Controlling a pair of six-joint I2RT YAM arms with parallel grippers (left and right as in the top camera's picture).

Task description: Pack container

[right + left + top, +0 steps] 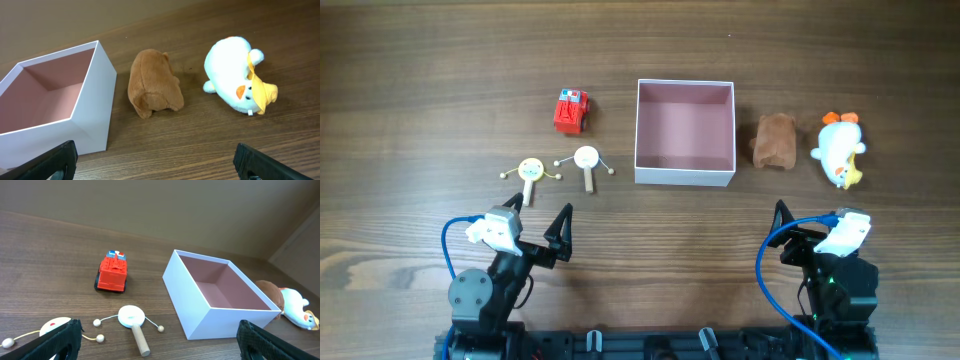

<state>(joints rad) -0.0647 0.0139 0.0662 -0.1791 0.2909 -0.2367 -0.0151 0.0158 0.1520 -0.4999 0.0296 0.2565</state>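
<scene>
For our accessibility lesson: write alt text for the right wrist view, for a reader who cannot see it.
An empty white container with a pink inside stands on a wooden table; to its right lie a brown plush toy and a white plush bird.

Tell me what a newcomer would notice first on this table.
The white container, pink inside and empty, sits at the middle of the wooden table. To its left a bright red toy truck stands out against the dark wood. To its right lie a brown plush and a white-and-yellow plush duck.
</scene>
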